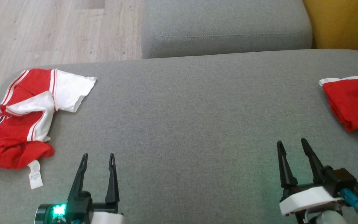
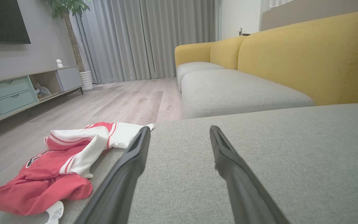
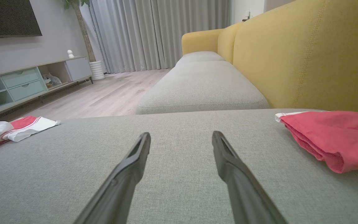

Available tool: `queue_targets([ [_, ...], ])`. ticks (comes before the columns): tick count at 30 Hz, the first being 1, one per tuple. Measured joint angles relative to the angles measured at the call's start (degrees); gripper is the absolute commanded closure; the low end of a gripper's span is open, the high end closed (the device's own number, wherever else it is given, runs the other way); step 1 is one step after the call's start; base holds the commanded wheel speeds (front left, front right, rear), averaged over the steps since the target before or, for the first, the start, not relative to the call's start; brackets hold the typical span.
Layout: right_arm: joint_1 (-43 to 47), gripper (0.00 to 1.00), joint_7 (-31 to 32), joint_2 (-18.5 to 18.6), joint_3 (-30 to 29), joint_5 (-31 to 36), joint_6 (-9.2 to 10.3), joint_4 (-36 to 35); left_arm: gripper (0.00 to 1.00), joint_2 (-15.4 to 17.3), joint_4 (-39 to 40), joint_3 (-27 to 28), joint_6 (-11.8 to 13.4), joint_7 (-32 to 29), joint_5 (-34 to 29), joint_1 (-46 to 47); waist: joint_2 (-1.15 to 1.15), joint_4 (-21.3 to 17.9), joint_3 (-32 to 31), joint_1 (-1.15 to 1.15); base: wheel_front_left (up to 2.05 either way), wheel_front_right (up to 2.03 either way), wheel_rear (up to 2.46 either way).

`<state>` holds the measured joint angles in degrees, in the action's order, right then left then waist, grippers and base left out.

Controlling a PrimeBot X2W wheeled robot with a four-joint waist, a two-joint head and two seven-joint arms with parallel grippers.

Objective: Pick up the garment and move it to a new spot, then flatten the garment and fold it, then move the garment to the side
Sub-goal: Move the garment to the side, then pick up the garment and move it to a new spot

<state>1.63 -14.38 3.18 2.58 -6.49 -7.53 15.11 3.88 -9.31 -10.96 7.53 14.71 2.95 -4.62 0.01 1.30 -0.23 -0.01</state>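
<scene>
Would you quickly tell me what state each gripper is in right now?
Left gripper: open, holding nothing.
Right gripper: open, holding nothing.

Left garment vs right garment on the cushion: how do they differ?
1. The left garment is crumpled and bunched; the right garment lies flat in neat layers.
2. The left garment shows broad white panels, striped trim, dark lettering and a white tag; the right garment is nearly all red with one white edge.
Shared: both are red and rest on the grey cushion.
</scene>
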Motion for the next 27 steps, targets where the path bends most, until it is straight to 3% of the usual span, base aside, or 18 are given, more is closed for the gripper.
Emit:
queue_targets([
  [19, 2.6, 0.0, 0.0, -0.4, 1.8, -0.6, 0.0, 0.4, 0.0, 0.0, -1.0, 2.2, -1.0, 0.0, -0.5, -3.1, 0.0, -1.7, -3.5, 0.0, 0.0, 0.0, 0.0],
  [27, 2.7, 0.0, 0.0, -0.4, 2.2, -1.1, 0.0, 0.7, 0.0, -0.1, -1.5, 2.7, -1.0, 0.0, -0.4, -4.0, 0.0, -0.7, -4.0, 0.01, 0.0, 0.0, 0.0],
])
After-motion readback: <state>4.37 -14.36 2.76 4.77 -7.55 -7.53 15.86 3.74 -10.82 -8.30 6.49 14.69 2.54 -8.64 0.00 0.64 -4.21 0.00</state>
